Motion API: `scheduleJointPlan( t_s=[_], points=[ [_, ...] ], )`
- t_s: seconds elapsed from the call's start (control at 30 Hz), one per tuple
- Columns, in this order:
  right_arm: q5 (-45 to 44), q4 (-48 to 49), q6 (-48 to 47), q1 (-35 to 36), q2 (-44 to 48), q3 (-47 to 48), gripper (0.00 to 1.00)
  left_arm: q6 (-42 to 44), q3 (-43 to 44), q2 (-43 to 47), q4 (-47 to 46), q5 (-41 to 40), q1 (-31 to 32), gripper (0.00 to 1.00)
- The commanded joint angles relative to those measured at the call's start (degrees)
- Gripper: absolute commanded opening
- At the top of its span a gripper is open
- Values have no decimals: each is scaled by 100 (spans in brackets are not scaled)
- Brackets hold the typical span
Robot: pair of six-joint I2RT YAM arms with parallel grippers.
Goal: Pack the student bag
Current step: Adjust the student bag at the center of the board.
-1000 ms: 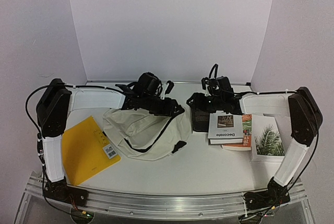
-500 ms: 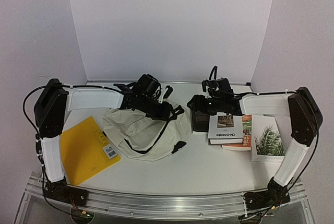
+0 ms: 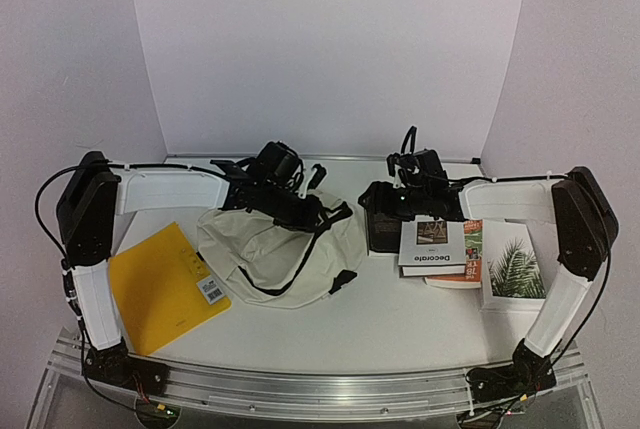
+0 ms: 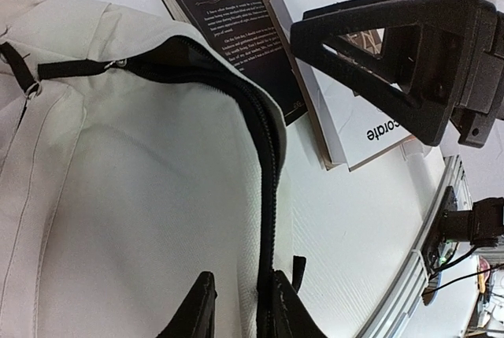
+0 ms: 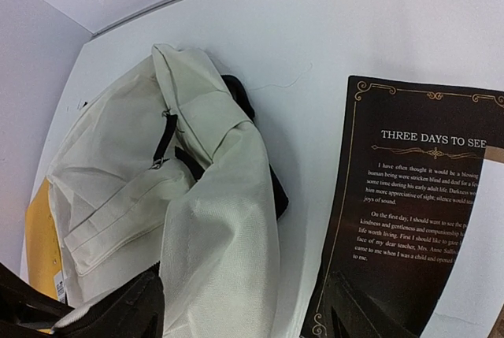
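Note:
The student bag (image 3: 270, 249), cream with black zipper trim, lies left of the table's middle. My left gripper (image 3: 298, 207) is at the bag's far upper edge. In the left wrist view its fingertips (image 4: 203, 306) stand close together with the bag's zipper edge (image 4: 264, 141) and a fold of cream fabric pinched between them. My right gripper (image 3: 385, 199) is wide open and empty, hovering between the bag's right side (image 5: 228, 220) and a black book (image 5: 417, 212). Its fingers (image 5: 118, 310) show at the bottom of the right wrist view.
The black book "Three Days to See" (image 3: 383, 227) lies right of the bag. A white "Decorate" book (image 3: 432, 244) sits on an orange one (image 3: 471, 249). A palm-leaf book (image 3: 515, 271) lies far right. A yellow envelope (image 3: 160, 284) lies left of the bag.
My left arm has drawn back to the left, and the bag's black upper edge has shifted left with the gripper. The right arm has not moved.

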State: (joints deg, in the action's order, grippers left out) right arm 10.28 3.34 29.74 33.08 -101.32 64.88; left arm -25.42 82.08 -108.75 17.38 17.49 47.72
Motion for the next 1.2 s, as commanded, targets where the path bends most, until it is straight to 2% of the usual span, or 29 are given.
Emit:
scheduleJointPlan(
  t_s=[0.0,0.4,0.53,0.7,0.83,0.93,1.03,1.17],
  points=[
    [52,47,42,15,73,27,68,41,-120,446,6,-212,-1,17],
    [446,58,385,98,488,-299,68,349,-31,750,581,-1251,-99,1],
    [608,45,463,367,659,-468,71,367,-121,913,692,-1437,-401,0],
    [556,30,733,773,860,-537,76,360,-152,1026,582,-1229,-656,0],
    [119,-125,995,1239,803,-262,78,384,-114,982,566,-1130,-676,0],
    [-770,-810,1245,1547,506,155,79,354,-139,978,545,-1044,-677,0],
    [-1544,-1435,1323,1715,134,546,75,326,-205,1026,501,-995,-677,0],
    [-1847,-1790,1296,1830,-179,941,69,343,-303,1127,437,-1100,-679,0]
  ],
)
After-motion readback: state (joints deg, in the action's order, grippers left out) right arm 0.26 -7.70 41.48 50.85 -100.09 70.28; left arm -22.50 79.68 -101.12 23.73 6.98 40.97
